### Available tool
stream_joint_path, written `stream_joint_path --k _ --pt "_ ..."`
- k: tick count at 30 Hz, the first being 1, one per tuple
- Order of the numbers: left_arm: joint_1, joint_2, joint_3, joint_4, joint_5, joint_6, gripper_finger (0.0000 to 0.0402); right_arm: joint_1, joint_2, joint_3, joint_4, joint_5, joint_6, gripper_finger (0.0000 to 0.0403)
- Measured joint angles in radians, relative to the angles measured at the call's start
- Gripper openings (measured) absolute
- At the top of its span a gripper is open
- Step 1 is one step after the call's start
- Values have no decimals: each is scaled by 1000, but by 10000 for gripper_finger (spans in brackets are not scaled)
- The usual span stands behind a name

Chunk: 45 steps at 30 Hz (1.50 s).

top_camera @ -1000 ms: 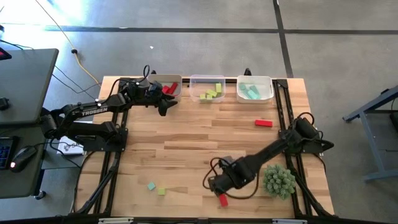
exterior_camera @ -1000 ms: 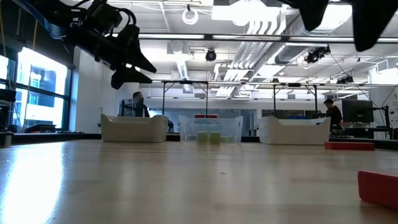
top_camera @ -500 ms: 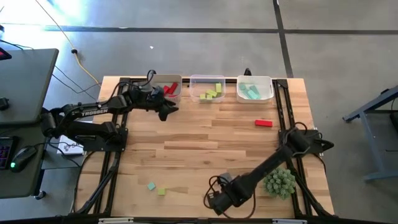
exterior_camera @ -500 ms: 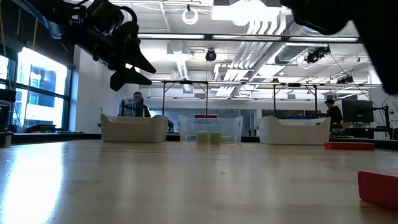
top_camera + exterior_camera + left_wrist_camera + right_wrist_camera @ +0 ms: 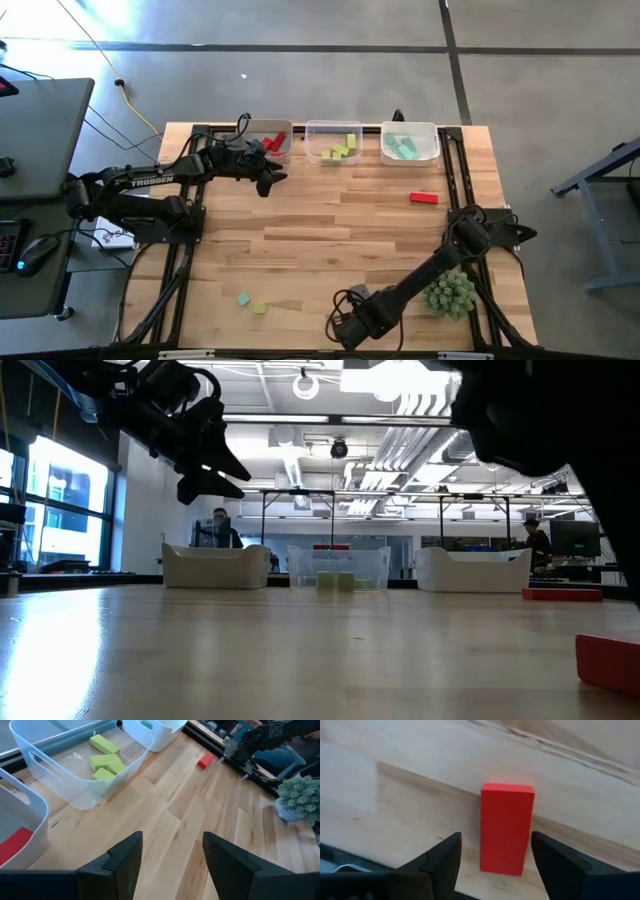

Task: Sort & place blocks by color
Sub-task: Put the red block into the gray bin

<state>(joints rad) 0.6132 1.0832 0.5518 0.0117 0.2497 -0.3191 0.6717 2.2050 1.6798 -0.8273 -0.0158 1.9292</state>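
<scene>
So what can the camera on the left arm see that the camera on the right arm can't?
Only the left wrist view shows the clear bin with yellow-green blocks inside, a far red block, the spiky plant and the open left claw. Only the right wrist view shows a near red block lying flat between the fingers of the open right claw. Both show the wooden table.

Table: we see a light wooden top [image 5: 300,230].
Far edge: three bins [image 5: 343,142].
On wood: red block [image 5: 424,198], teal block [image 5: 243,299], yellow-green block [image 5: 260,308], spiky plant [image 5: 449,291].
</scene>
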Motion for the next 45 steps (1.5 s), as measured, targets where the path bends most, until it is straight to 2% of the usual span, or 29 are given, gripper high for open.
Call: stream_joint_path --k 7,10,15,21,24,29,36,45 --pt "0 0 0 -9 0 0 197 14 20 3 0 -17 5 215" --pt "0 0 0 -10 0 0 197 14 21 3 -8 -30 8 179" --pt "0 0 0 -12 0 0 197 13 21 4 -14 -38 -16 96" --pt "0 0 0 -12 0 -5 197 4 25 20 -30 -49 -106 95" --pt "0 0 0 -18 1 -66 197 -11 33 60 -83 -60 -177 95" --pt "0 0 0 -20 23 -183 197 -59 32 163 -221 -6 -321 95" --pt "2 0 0 -17 128 -367 197 -156 31 283 -362 63 -568 95" --pt "2 0 0 -16 245 -535 197 -321 30 391 -413 144 -932 95"
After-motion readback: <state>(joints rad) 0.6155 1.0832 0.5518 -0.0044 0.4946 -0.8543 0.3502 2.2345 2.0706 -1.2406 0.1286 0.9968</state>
